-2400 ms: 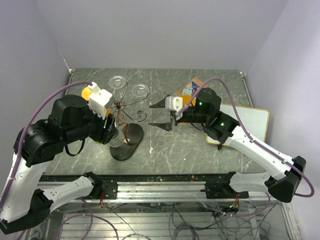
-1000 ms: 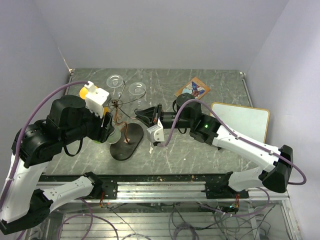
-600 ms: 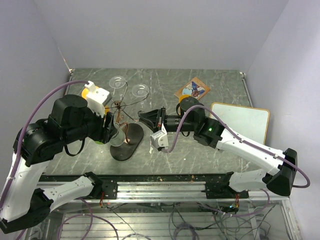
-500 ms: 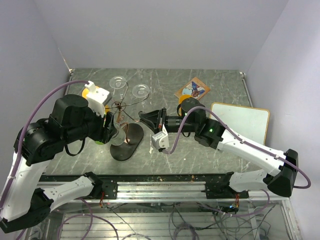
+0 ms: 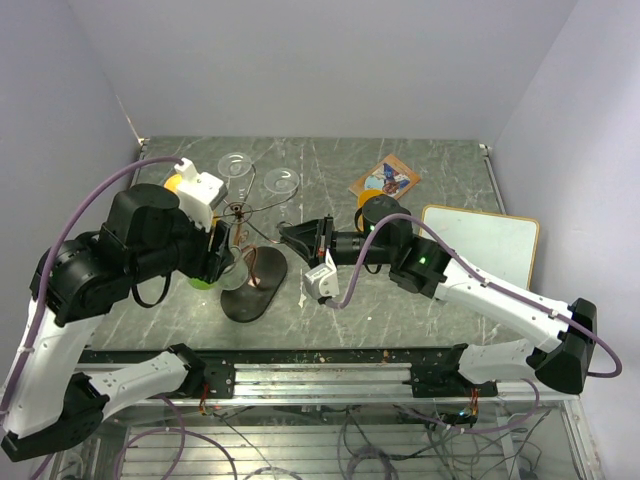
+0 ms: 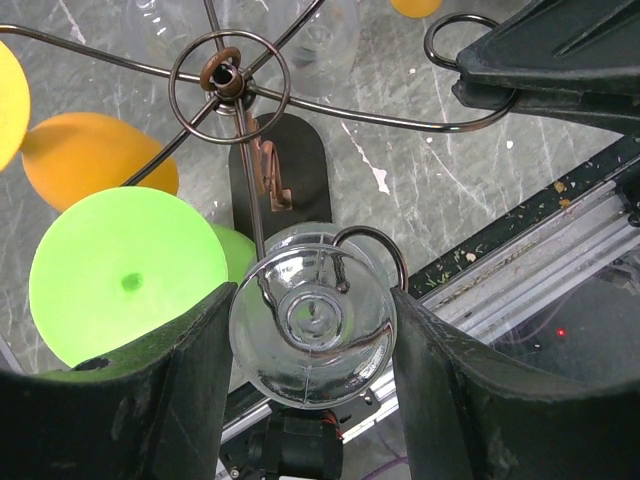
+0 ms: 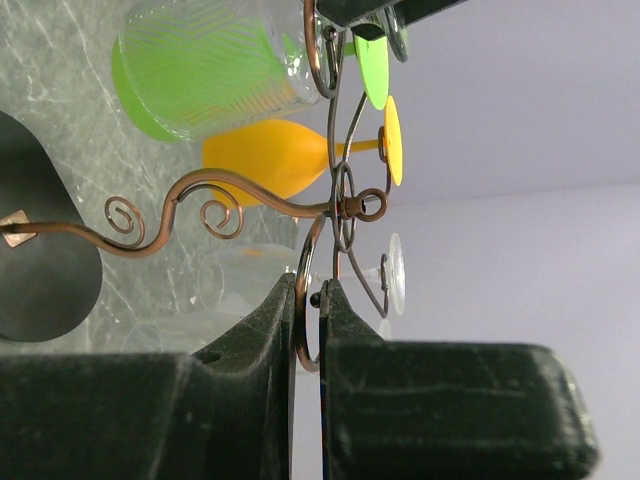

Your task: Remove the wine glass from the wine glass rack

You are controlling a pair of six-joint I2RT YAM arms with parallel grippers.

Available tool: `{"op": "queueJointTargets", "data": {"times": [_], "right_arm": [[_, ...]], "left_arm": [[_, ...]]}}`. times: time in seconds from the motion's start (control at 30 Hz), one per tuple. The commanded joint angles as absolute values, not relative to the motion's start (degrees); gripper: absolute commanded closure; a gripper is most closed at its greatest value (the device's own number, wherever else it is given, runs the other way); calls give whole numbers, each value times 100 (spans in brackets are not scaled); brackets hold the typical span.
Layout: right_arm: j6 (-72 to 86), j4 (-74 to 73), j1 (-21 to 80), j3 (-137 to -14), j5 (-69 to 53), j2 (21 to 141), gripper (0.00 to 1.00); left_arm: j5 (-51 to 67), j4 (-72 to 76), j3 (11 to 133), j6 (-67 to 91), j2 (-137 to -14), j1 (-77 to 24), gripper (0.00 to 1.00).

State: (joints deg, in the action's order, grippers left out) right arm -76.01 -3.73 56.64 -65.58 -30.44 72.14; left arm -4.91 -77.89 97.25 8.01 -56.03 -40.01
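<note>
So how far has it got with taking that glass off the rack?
Done: the right gripper is clamped on one wire arm of the wine glass rack, apparently steadying it. In hand: the left gripper hugs the clear wine glass on both sides. Left: the glass still hangs in its hook, so it must be slid free.
</note>
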Motion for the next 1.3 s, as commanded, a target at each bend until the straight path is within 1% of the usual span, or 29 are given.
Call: {"op": "queueJointTargets", "data": {"times": [0.0, 0.33, 0.67, 0.8, 1.03, 1.27], "right_arm": [[-7415, -1158, 5680, -6578, -3166, 7248, 100], [-7462, -1199, 5740, -6680, -3175, 7302, 100], [-7405, -1168, 5796, -6710, -3120, 7329, 100], [-7385, -1130, 5812, -6680, -3114, 7306, 100], [-7350, -1109, 5812, -6717, -3083, 7353, 100], [-7202, -905, 5823, -6683, -3085, 7336, 100]], "left_arm": [[-580, -7604, 10058, 561, -5706, -4015, 93], [-266, -7386, 10183, 373, -6031, -4017, 93], [331, -6950, 10134, 337, -6252, -4017, 93], [349, -6919, 10192, 283, -6414, -4017, 93], [272, -6778, 10054, 382, -6296, -4017, 93], [826, -6782, 10011, 237, -6178, -4015, 93]]}}
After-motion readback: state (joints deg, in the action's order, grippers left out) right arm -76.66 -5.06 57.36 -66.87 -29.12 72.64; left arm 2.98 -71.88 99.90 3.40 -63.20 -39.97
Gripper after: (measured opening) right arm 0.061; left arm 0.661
